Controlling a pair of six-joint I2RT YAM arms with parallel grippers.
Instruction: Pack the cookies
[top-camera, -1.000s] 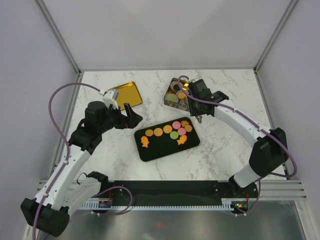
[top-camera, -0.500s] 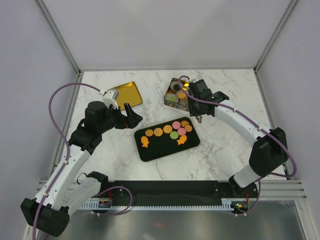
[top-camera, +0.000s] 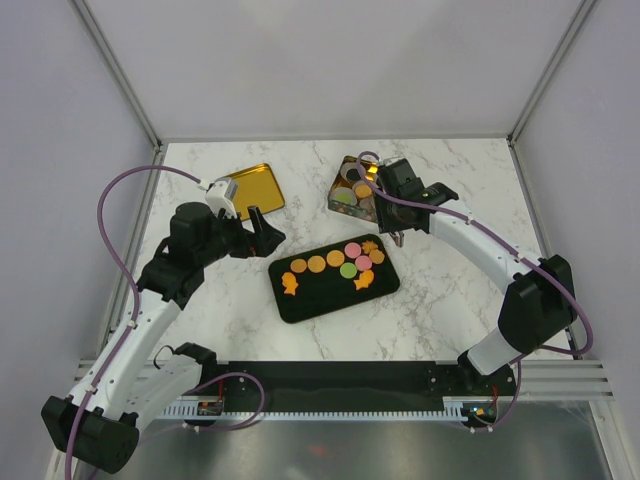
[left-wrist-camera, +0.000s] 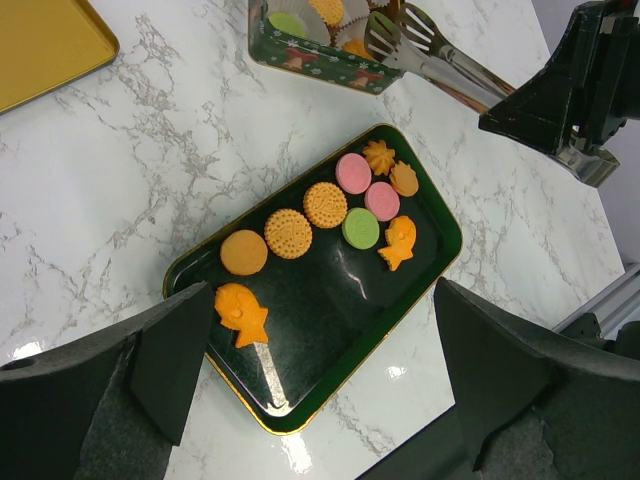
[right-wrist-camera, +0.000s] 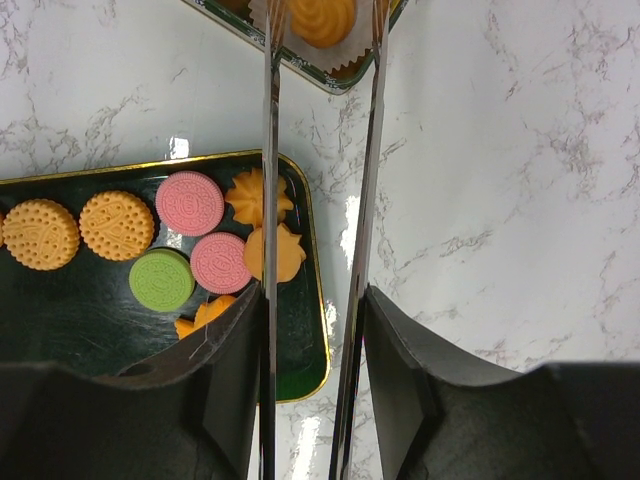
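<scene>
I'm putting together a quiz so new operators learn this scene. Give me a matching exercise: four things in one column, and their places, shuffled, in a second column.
Things:
1. green cookie
2. gold tray
3. tongs
4. paper liner

Places:
A. inside the green tin
B. between the fingers of the right gripper
C. on the black tray
D. flat on the marble table, left of the tin

Pairs: 1-C; 2-D; 3-B; 4-A
</scene>
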